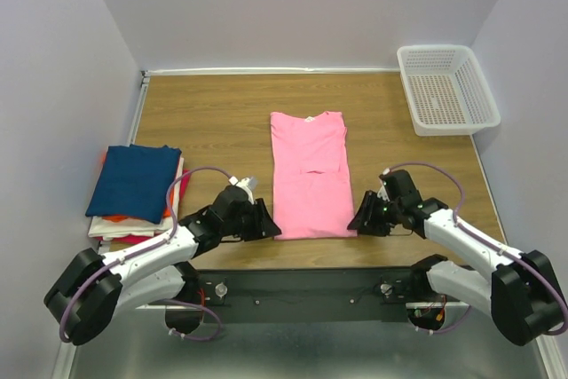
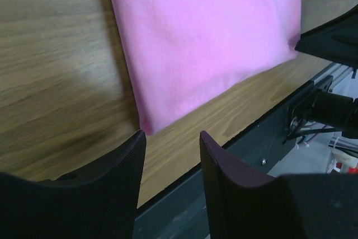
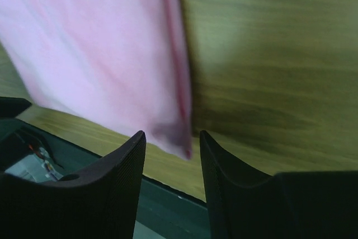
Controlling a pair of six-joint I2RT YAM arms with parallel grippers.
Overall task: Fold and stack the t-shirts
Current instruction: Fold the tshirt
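A bright pink t-shirt (image 1: 308, 175) lies flat in the middle of the table, its sides folded in to a long strip with the collar at the far end. My left gripper (image 1: 273, 226) stands open just off its near left corner (image 2: 146, 124), nothing between the fingers. My right gripper (image 1: 357, 222) is open at the near right corner (image 3: 182, 141), also holding nothing. A stack of folded t-shirts (image 1: 133, 185) with a dark blue one on top sits at the left.
A white mesh basket (image 1: 446, 88) stands at the far right corner. The table's near edge and a dark metal rail (image 2: 268, 138) run right under both grippers. Grey walls close in the left, back and right sides.
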